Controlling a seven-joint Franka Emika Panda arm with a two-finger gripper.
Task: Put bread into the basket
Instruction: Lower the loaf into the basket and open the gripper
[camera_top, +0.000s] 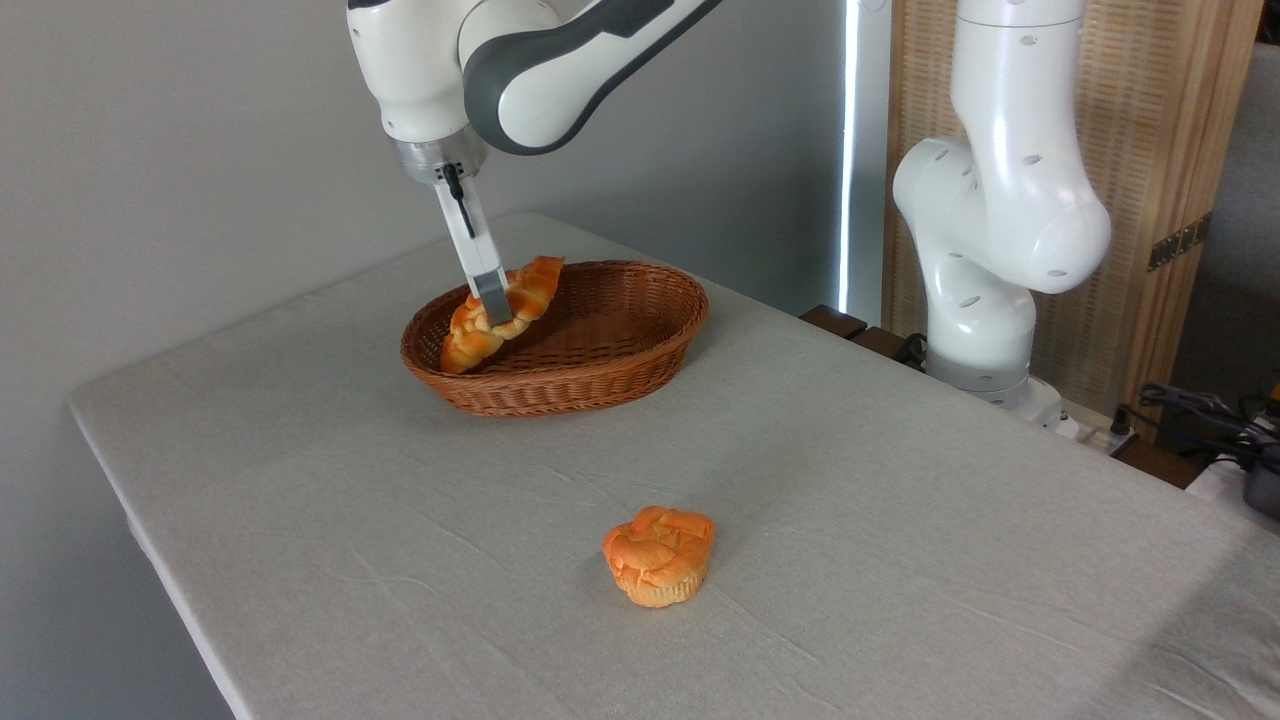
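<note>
From the fixed camera — my only view — I see the gripper starting to open around the bread near its middle, with the near finger across the loaf's side. The bread hangs tilted, its lower tapered end down inside the left part of the basket and its upper end up about level with the far rim. I cannot tell whether the low tip touches the weave.

I judge the loaf to be light and fairly stiff: it holds its line across the grip without sagging. The glossy crust looks slick, but the knobbly plaits give the fingers something to bite, and the middle is the right place to hold it — a tapered end would let it swing.

The arm reaches in from the upper right, its wrist above the basket's left end, with the long fingers pointing down and slightly rightward. The base stands at the table's right edge. A round orange bun sits well apart, nearer the front.
</note>
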